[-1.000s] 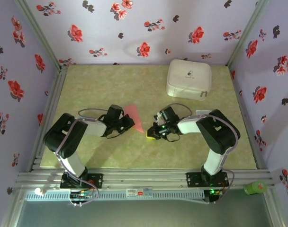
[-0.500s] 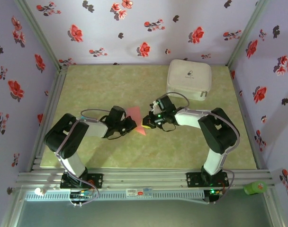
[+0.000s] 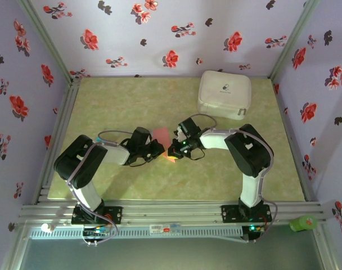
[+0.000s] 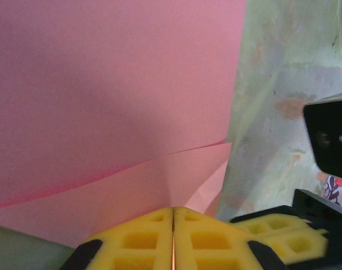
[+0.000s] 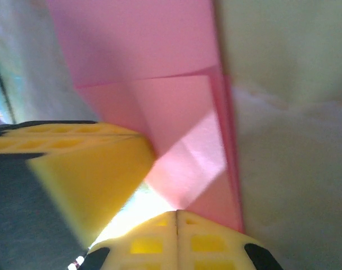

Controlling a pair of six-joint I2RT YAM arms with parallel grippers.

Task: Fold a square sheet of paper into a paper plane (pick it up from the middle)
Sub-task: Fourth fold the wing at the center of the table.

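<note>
The square sheet of paper [image 3: 161, 134], salmon-red, lies folded at the table's middle, with layered flaps and creases [image 4: 115, 84] [image 5: 160, 56]. No slim dart shape of a paper plane is in view. My left gripper [image 3: 159, 149] meets the paper's near edge from the left. Its yellow fingers are shut, and a crease of the paper runs into their tips [image 4: 172, 209]. My right gripper [image 3: 172, 151] comes in from the right, shut, with its tips [image 5: 177, 212] against a folded corner. The two grippers nearly touch, and one left finger [image 5: 75, 163] shows in the right wrist view.
A white rounded-square case [image 3: 224, 93] sits at the back right of the green table [image 3: 115, 101]. Flowered walls close in three sides, and a metal rail [image 3: 171, 211] runs along the near edge.
My right gripper has swung left and away from me, up to the paper beside the left gripper. The left gripper has edged right. Less of the paper shows between them.
</note>
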